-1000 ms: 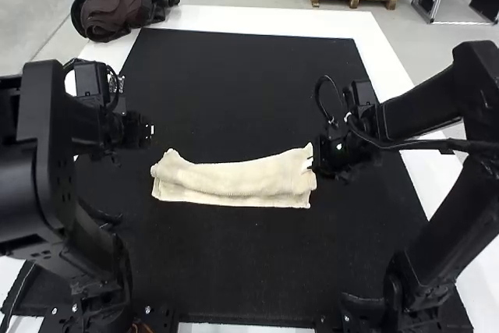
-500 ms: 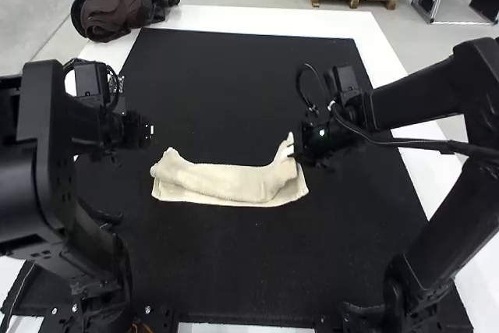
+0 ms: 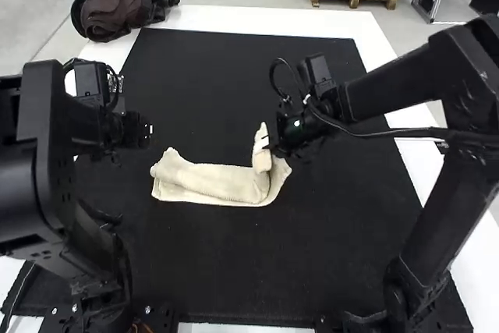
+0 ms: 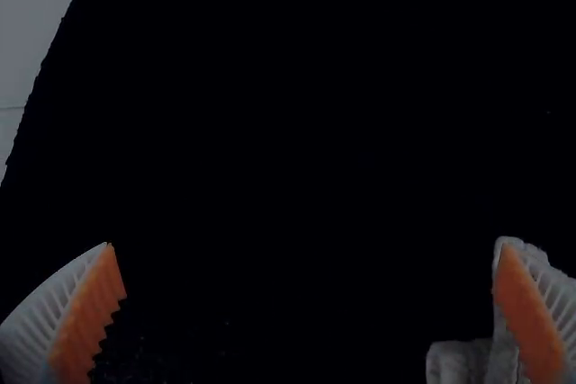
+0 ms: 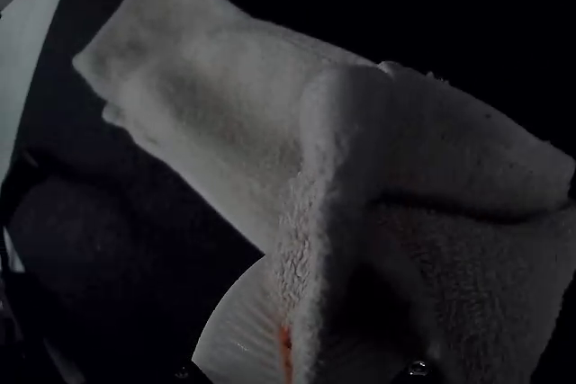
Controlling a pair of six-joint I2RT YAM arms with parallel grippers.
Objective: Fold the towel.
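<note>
No readable text or number appears anywhere.

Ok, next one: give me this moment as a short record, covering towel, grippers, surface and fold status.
Towel: light, folded into a narrow strip
Lying on: black mat
Raised part: the end on the right arm's side, standing up above the rest
Right gripper: closed on that raised end
Left gripper: open, fingers wide apart, nothing between them
Fold status: unfinished; raised end not yet laid down
</note>
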